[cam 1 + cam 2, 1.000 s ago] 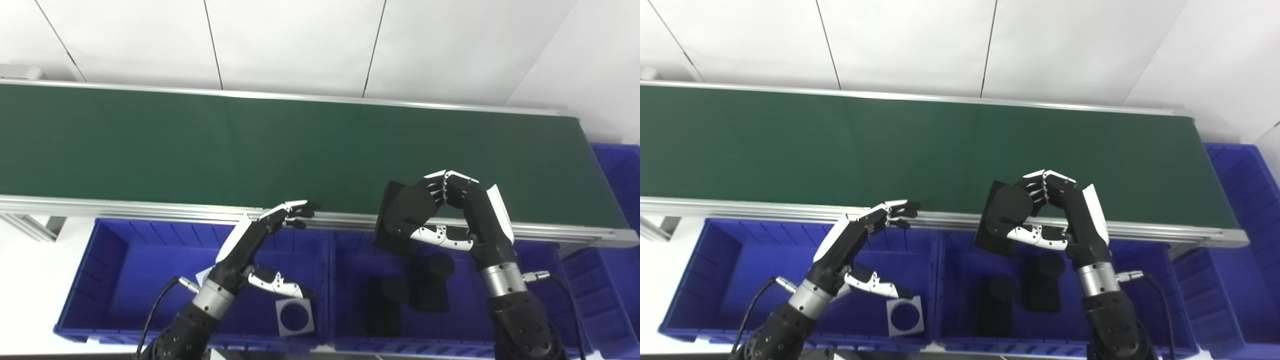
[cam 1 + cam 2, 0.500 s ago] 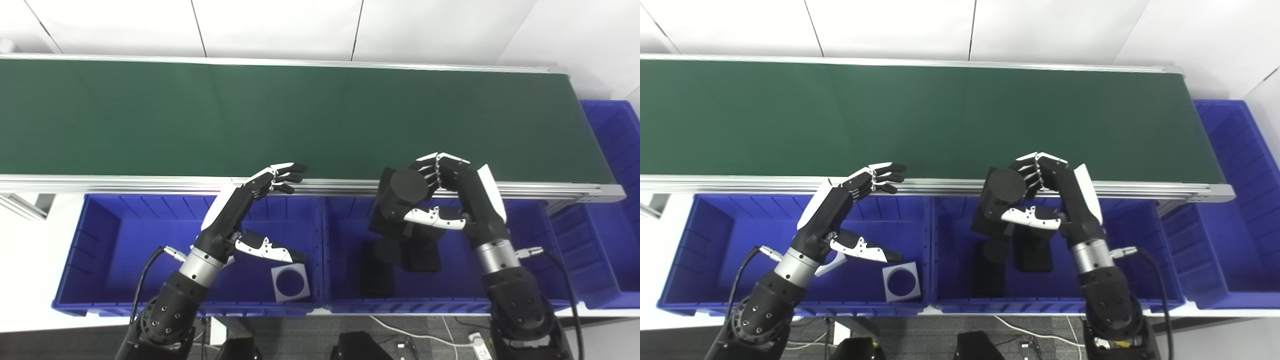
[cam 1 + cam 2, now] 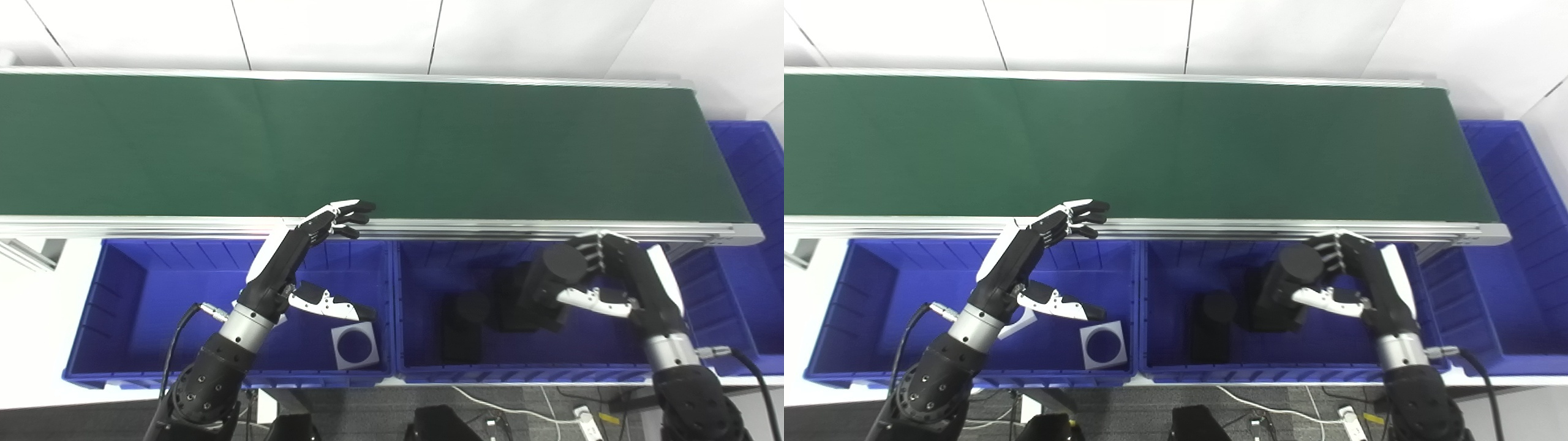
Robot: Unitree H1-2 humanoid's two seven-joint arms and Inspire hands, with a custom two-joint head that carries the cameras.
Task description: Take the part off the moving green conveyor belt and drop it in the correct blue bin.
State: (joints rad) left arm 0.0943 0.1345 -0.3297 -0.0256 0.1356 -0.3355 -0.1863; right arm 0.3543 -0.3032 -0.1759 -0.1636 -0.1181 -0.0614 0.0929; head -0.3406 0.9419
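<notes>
Right robot hand point(image 3: 618, 278) inside middle blue bin point(image 3: 603, 361), fingers and thumb wrapped around black cylindrical part point(image 3: 548, 285). Two more black parts point(image 3: 462, 327) lie in same bin. Left robot hand point(image 3: 306, 263) holds nothing, fingers spread, above left blue bin point(image 3: 122, 343) holding grey square plate point(image 3: 355, 345). Green conveyor belt point(image 3: 367, 153) bare.

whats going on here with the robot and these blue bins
The right hand holds a black part low inside the middle blue bin, beside other black parts lying there; it has not let go. The left hand hovers open over the left blue bin, which holds a white part. The green conveyor belt shows nothing on it.
</notes>
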